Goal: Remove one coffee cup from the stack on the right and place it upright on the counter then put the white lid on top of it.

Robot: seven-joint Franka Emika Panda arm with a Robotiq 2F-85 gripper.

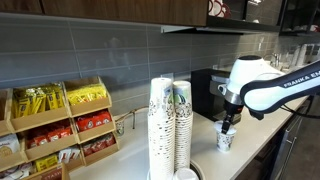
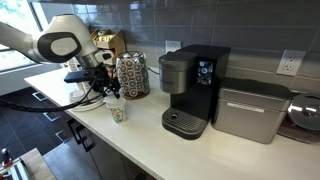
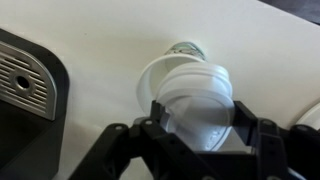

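Your gripper (image 3: 200,120), jaws clamped on the white lid (image 3: 200,88), holds it over the mouth of the coffee cup (image 3: 151,78) standing upright on the counter (image 3: 100,30), leaving you only to seat and release it.

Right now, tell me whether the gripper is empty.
No, the gripper holds the white lid between its fingers, above the coffee cup.

Glossy plastic white lid (image 3: 200,98), smooth counter (image 3: 110,28)
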